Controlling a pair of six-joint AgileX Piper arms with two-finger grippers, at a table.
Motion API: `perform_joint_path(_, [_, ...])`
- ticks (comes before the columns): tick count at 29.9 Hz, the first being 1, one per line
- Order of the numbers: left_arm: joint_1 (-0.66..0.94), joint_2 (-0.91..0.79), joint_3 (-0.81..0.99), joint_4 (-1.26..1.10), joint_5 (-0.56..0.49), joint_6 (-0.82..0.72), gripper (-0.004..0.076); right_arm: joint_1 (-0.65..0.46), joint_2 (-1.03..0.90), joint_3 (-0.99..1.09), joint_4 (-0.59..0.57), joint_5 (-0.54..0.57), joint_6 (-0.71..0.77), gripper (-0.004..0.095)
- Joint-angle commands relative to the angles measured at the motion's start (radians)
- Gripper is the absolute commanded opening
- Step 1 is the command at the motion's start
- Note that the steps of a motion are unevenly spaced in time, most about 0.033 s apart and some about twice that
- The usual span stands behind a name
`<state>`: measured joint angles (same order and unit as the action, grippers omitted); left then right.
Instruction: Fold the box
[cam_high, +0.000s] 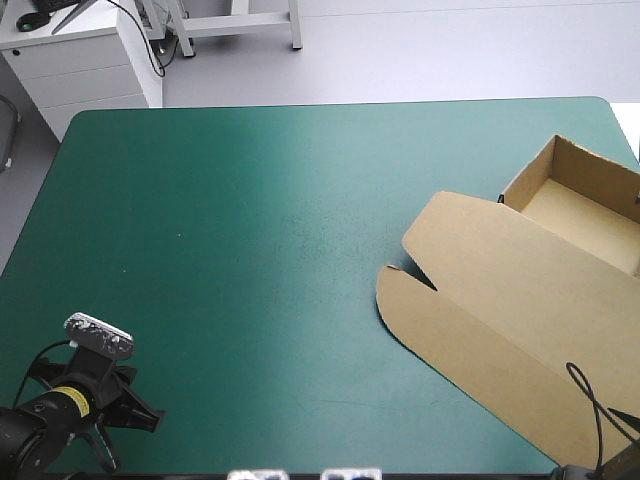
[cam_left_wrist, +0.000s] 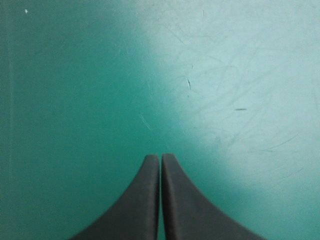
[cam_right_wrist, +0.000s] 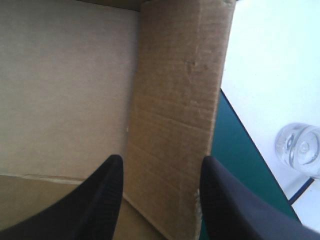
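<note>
While the left arm (cam_high: 60, 405) sits in the lower left corner of the high view, the box (cam_high: 520, 290) lies far across the counter (cam_high: 250, 220), along the right side of the frame. Its tray (cam_high: 585, 215), walls raised, stands at the upper right near the counter's far right corner. The lid (cam_high: 480, 300) lies flat and reaches down toward the lower right, its rounded flap pointing to the middle of the frame. A wide stretch of bare teal-green cover separates the left arm from the brown board.

The left jaws are clenched: the two black fingers (cam_left_wrist: 145, 200) meet in one pointed arch over the scuffed teal-green cover (cam_left_wrist: 75, 75), grasping nothing.

The right jaws are released, the black fingers (cam_right_wrist: 95, 200) standing apart. One raised wall (cam_right_wrist: 175, 115) of the box stands directly ahead of them, in line with the gap, and the tray's floor (cam_right_wrist: 65, 85) spreads beside it. Past that wall runs a strip of the cover's edge, then a white tabletop with a clear round object (cam_right_wrist: 300, 147) that I cannot identify.

A white drawer unit (cam_high: 85, 60) stands off the counter at the upper left of the high view.
</note>
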<state>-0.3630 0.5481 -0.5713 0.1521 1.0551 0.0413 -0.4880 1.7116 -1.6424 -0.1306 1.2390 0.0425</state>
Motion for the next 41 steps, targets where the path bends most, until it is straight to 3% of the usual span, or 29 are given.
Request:
perform_joint_path(1, [-0.005, 0.003, -0.013, 0.003, -0.097, -0.008, -0.0008, -0.009, -0.129, -0.025, 0.068, 0.009, -0.049, 0.0399])
perform_joint_path(7, [-0.005, 0.003, 0.007, 0.000, -0.123, -0.052, -0.0008, 0.003, -0.310, 0.022, 0.305, 0.009, -0.091, 0.0217])
perform_joint_path(13, [-0.005, -0.019, 0.048, 0.000, -0.134, -0.053, -0.0008, 0.143, -0.520, 0.168, 0.300, 0.009, -0.133, 0.0001])
perform_joint_path(22, [-0.005, -0.118, 0.054, -0.007, -0.136, -0.082, -0.0008, 0.384, -0.780, 0.498, 0.297, -0.028, -0.174, -0.0010])
perform_joint_path(32, [-0.005, -0.147, 0.054, -0.035, -0.138, -0.082, -0.0008, 0.392, -1.076, 0.964, 0.320, -0.189, -0.203, -0.0014])
perform_joint_path(41, [-0.005, -0.147, 0.054, -0.035, -0.138, -0.082, -0.0008, 0.392, -1.327, 1.113, 0.320, -0.314, -0.241, -0.0014])
